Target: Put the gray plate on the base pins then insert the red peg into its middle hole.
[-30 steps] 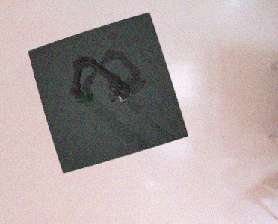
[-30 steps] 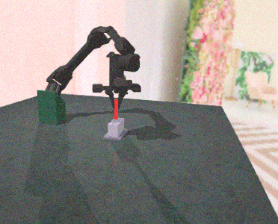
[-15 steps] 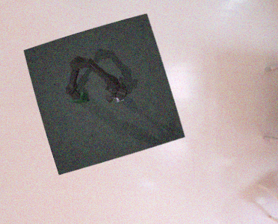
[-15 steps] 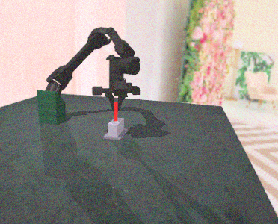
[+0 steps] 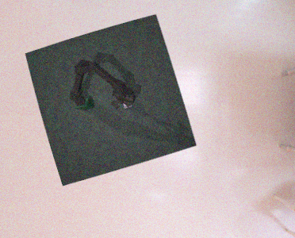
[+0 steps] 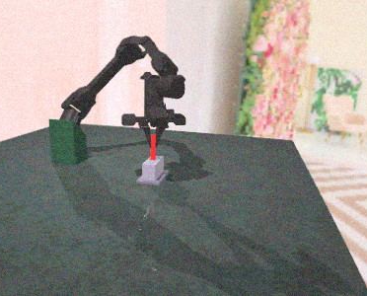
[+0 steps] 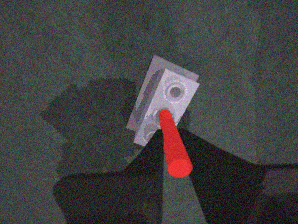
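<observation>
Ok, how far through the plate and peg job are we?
The plate looks seated on the base, though the pins' fit can't be confirmed. In hand: the claw is shut on the red peg, upright with its lower end at the middle hole. How deep it sits is unclear. Left: likely finish inserting, then let go.

A pale armchair (image 6: 340, 114) stands beyond a flowered panel (image 6: 274, 64).

One red peg (image 6: 153, 147) (image 7: 175, 145), one arm (image 5: 101, 75) (image 6: 105, 74)
</observation>
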`<state>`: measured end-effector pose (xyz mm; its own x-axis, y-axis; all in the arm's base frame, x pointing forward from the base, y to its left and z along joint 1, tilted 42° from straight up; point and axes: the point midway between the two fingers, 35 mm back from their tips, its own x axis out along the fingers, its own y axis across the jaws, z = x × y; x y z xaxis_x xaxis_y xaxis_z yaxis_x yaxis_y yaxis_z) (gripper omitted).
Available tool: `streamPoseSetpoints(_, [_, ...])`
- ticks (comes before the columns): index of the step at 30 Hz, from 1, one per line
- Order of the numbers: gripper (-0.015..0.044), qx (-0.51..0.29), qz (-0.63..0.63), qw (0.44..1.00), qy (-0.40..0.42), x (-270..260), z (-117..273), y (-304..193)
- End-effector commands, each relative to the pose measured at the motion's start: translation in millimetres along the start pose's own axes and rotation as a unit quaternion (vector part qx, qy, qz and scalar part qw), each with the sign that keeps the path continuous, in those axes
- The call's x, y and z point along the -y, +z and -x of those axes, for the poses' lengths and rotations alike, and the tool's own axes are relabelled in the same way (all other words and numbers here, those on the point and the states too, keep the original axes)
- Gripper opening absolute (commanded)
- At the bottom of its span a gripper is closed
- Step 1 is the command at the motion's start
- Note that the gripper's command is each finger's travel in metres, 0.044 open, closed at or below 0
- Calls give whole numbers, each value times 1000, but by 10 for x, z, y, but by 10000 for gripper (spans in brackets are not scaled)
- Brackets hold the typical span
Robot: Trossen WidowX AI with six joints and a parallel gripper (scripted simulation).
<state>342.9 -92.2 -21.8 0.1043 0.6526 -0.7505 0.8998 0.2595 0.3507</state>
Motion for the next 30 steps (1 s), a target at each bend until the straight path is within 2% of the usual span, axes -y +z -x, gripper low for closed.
streamPoseSetpoints(1, [0, 0, -1, 1000, 0, -18, -12, -7])
streamPoseSetpoints(13, [0, 0, 1, 1000, -1, -15, -13, -7])
streamPoseSetpoints(19, [150, 0, 1, 1000, -1, -15, -13, -7])
streamPoseSetpoints(30, [150, 0, 1, 1000, -1, -15, -6, -7])
